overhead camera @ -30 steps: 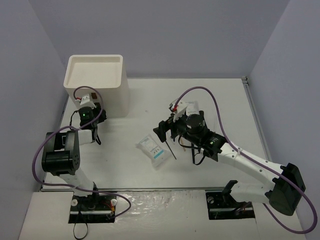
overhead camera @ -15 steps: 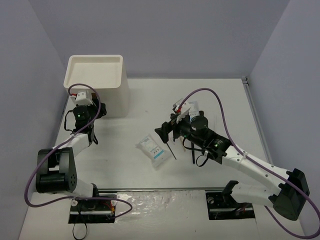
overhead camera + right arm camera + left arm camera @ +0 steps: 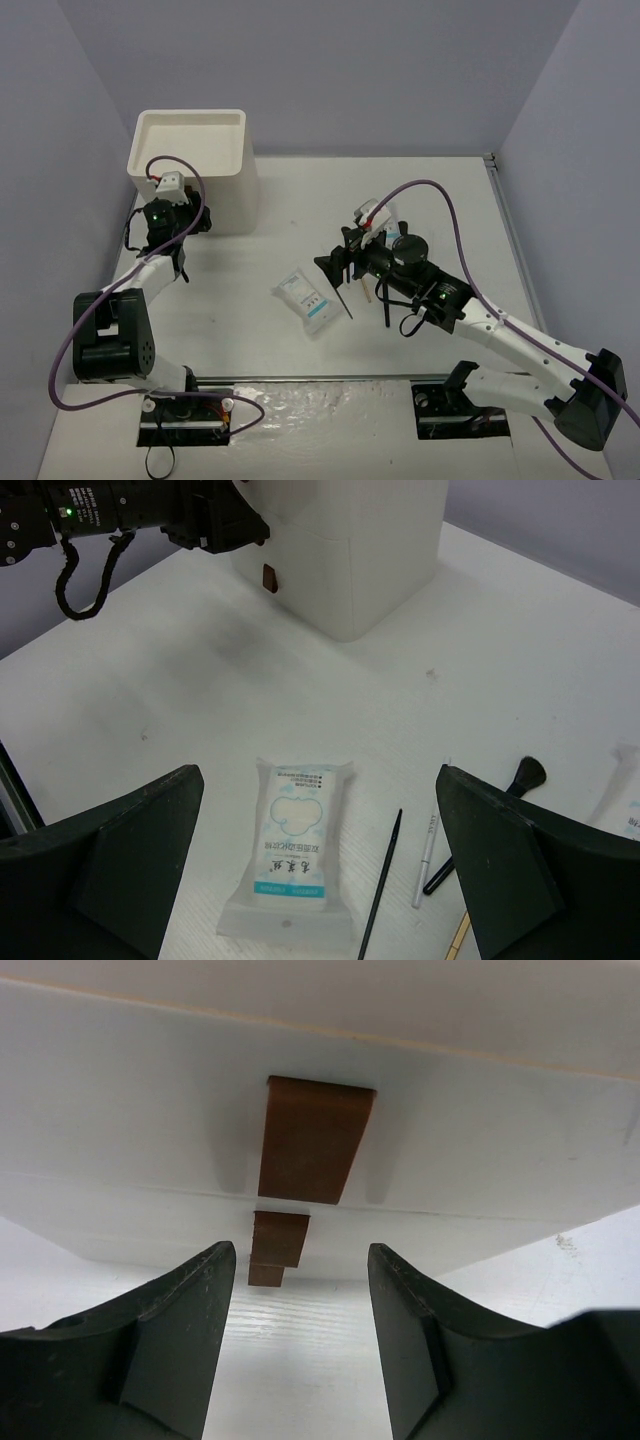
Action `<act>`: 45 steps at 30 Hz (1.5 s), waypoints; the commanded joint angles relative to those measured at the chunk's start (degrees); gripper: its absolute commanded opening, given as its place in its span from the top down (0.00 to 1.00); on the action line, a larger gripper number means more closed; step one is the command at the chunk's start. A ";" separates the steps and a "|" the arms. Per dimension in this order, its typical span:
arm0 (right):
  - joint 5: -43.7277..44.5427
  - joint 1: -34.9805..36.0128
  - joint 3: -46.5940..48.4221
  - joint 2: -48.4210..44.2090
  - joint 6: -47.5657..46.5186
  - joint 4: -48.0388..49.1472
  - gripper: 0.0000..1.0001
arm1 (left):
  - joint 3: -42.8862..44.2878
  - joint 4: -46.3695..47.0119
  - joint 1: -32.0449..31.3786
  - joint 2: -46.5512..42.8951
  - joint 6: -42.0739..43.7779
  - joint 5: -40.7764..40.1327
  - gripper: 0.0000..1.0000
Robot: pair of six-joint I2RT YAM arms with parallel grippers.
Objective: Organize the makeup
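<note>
Left gripper (image 3: pixel 300 1252) has risen at the front of the drawer box (image 3: pixel 225 200), jaws now partly spread and empty. Nearest the bases, one white packet (image 3: pixel 295 850) lies flat on the table (image 3: pixel 450 200), the right gripper (image 3: pixel 317 780) above it with jaws wide and empty; a thin black brush (image 3: pixel 380 880), a slim white tube (image 3: pixel 428 858) and a fan brush (image 3: pixel 524 774) lie just right of it. Farthest, brown drawer tabs (image 3: pixel 312 1140) sit straight ahead of the left jaws.
</note>
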 commanded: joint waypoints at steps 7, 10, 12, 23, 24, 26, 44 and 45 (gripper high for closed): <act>-0.47 -0.18 -0.35 -2.22 -1.21 3.23 0.00 | 6.37 -1.03 0.99 1.81 5.51 2.73 0.49; -0.62 -0.18 -0.45 -2.41 -1.12 3.23 0.00 | 6.99 -1.22 1.03 2.64 5.79 2.90 0.50; -0.73 -0.18 -0.60 -2.45 -1.09 3.27 0.00 | 7.40 -1.29 1.10 3.12 5.86 3.08 0.53; -1.82 -0.18 -0.88 -1.91 -0.47 3.89 0.00 | 7.30 -1.46 1.12 2.51 7.66 1.86 0.92; -1.86 -0.18 -0.88 -1.98 -0.47 3.89 0.00 | 7.26 -1.73 1.12 2.40 7.77 1.85 0.97; -1.71 -0.18 -0.88 -2.26 -0.55 3.72 0.00 | 6.67 -2.23 1.12 1.86 7.81 1.69 1.00; -0.12 -0.18 -2.46 -5.34 0.14 3.19 0.00 | -5.91 -15.14 0.94 -16.49 4.57 -1.39 1.00; -0.06 -0.18 -2.56 -5.45 0.20 3.08 0.00 | -6.19 -16.20 0.89 -17.61 4.10 -1.45 1.00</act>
